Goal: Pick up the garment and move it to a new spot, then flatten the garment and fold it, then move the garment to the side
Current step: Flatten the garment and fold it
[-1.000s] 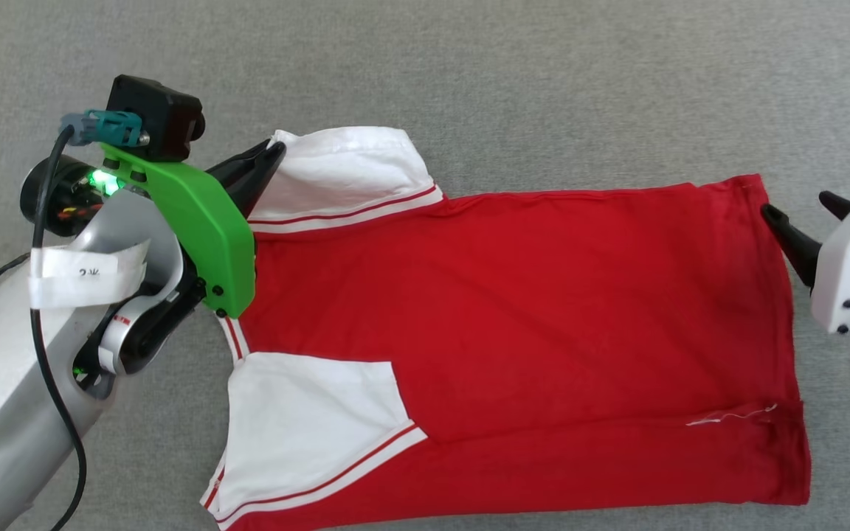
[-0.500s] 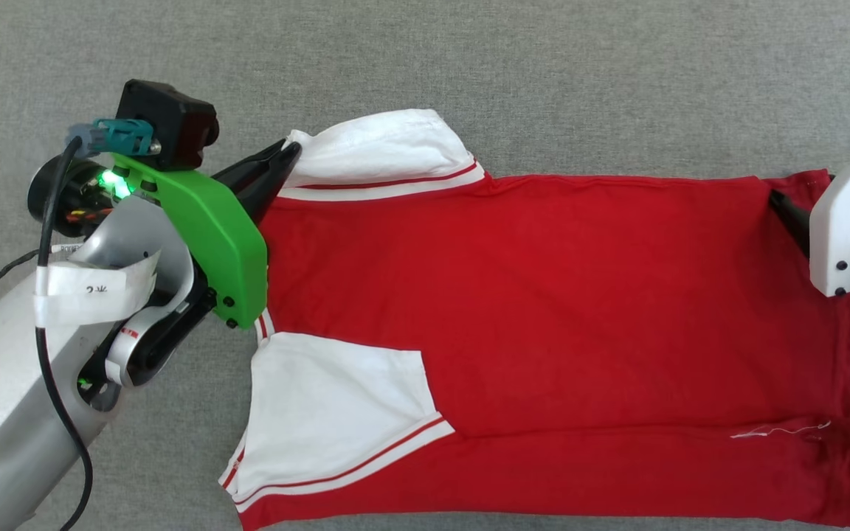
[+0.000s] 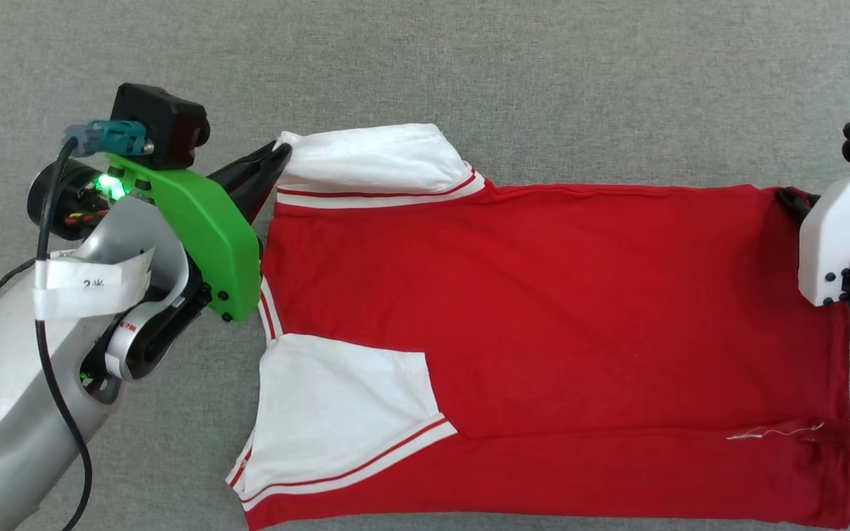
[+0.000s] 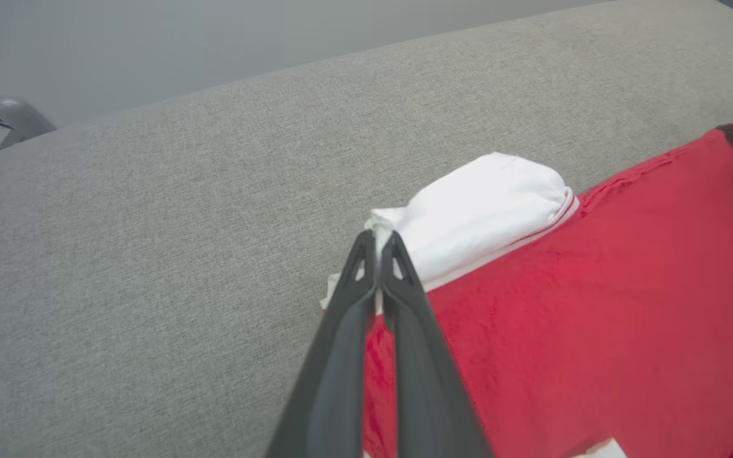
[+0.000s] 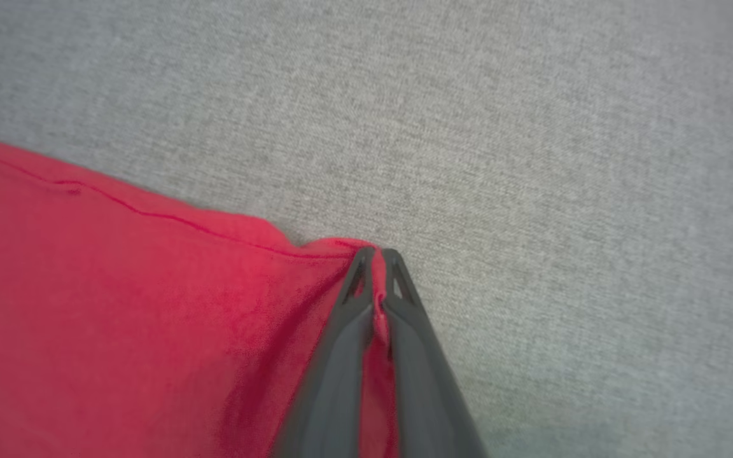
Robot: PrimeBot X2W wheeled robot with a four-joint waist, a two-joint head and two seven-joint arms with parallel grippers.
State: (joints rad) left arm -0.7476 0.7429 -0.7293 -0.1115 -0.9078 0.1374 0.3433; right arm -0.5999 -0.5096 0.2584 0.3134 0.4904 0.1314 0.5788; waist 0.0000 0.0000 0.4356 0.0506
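The garment (image 3: 543,317) lies flat on the grey top (image 3: 469,66), its long way running side to side — the left gripper (image 4: 378,240) pinches its white sleeve tip and the right gripper (image 5: 376,256) pinches its red bottom corner — both on the far edge.

The garment (image 3: 543,310) is plain red over its body, with white sleeves trimmed in red-and-white stripes. White sleeve cloth shows at the tips of the left pincer (image 4: 378,236), red hem cloth at the tips of the right pincer (image 5: 378,253); both have dark grey fingers. Behind the left pincer sits a bright green bracket (image 3: 204,221), behind the right a white cover (image 3: 834,236). The tabletop (image 3: 543,74) around both is speckled grey weave.
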